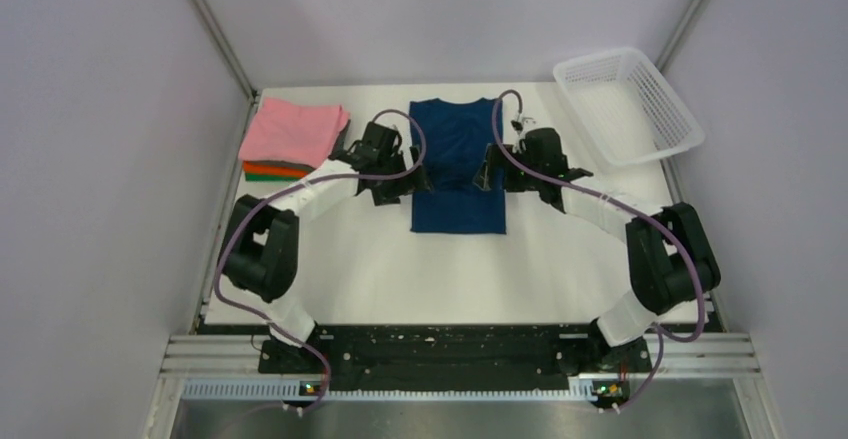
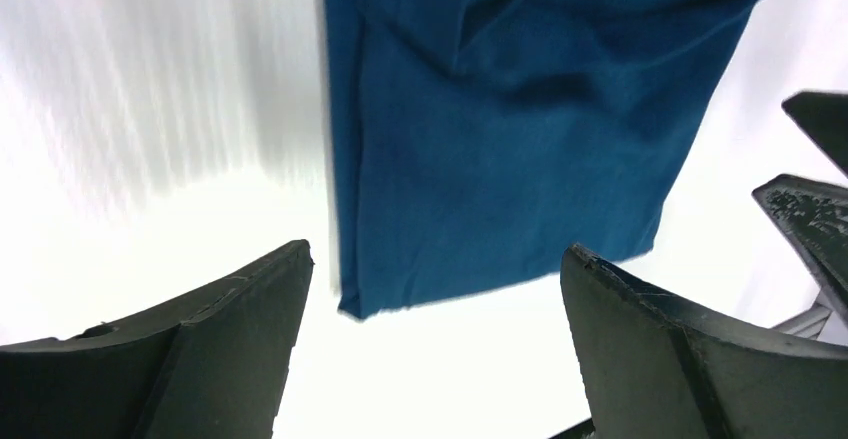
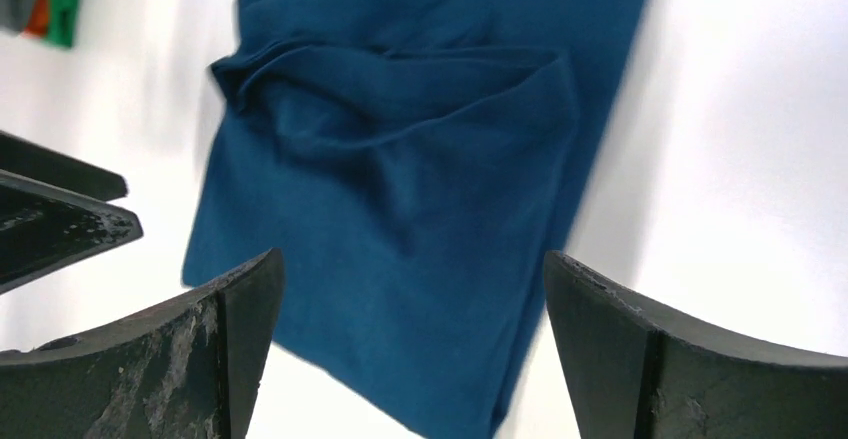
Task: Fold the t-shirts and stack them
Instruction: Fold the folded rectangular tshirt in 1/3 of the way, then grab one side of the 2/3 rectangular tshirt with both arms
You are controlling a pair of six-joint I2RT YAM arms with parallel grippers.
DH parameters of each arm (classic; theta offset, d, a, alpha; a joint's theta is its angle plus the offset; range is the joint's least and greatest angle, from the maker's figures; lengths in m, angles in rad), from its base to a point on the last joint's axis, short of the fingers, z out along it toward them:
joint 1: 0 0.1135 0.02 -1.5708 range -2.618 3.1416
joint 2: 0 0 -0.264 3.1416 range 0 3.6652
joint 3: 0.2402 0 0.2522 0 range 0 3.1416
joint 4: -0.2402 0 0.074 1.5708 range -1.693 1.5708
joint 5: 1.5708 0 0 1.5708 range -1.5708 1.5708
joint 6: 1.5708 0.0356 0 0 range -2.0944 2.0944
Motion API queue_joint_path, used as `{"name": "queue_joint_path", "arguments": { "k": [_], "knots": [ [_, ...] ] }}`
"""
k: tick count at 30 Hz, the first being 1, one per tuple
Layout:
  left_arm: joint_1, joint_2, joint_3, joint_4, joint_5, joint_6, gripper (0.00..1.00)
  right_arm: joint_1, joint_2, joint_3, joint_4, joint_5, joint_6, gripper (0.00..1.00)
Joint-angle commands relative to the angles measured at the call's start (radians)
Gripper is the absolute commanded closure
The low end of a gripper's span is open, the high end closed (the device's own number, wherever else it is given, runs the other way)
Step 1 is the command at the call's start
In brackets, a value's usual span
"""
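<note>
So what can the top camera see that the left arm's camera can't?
Only the top camera shows the pile of folded shirts and the white basket. Only the left arm's camera shows its own fingers up close, spread apart and holding nothing. Both show the blue shirt lying on the white table.

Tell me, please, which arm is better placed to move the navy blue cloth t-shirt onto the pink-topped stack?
Left, likely: the open left tool sits between the navy blue cloth t-shirt and the pink-topped folded stack.
</note>
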Motion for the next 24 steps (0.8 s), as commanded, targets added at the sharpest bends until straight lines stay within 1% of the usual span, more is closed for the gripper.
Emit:
{"name": "queue_joint_path", "arguments": {
  "k": [1, 3, 6, 10, 12, 16, 20, 22, 24],
  "knots": [
    [-0.003, -0.17, -0.181, 0.072, 0.006, -0.044, 0.01, 0.035, -0.025, -0.047, 0.158, -0.26, -0.036, 0.01],
    [-0.002, -0.234, -0.268, 0.071, -0.01, -0.056, 0.01, 0.074, 0.017, -0.022, 0.161, -0.284, -0.055, 0.01],
    [-0.003, -0.321, -0.381, 0.057, -0.035, -0.072, 0.01, 0.116, 0.103, 0.042, 0.161, -0.269, -0.068, 0.01],
    [-0.003, -0.417, -0.482, 0.036, -0.054, -0.097, 0.01, 0.133, 0.236, 0.157, 0.201, -0.286, -0.042, 0.01],
    [-0.002, -0.447, -0.516, 0.037, -0.051, -0.111, 0.01, 0.134, 0.297, 0.228, 0.208, -0.251, -0.019, 0.02],
    [-0.003, -0.471, -0.545, 0.051, -0.047, -0.125, 0.01, 0.131, 0.393, 0.387, 0.202, -0.082, -0.01, 0.02],
    [-0.004, -0.461, -0.541, 0.063, -0.032, -0.128, 0.01, 0.112, 0.447, 0.5, 0.168, -0.015, 0.018, 0.01],
    [-0.005, -0.448, -0.536, 0.072, -0.027, -0.13, 0.01, 0.102, 0.44, 0.512, 0.13, -0.018, 0.03, 0.01],
    [-0.006, -0.431, -0.525, 0.08, -0.023, -0.13, 0.01, 0.098, 0.393, 0.466, 0.13, -0.024, 0.026, 0.01]
  ]
}}
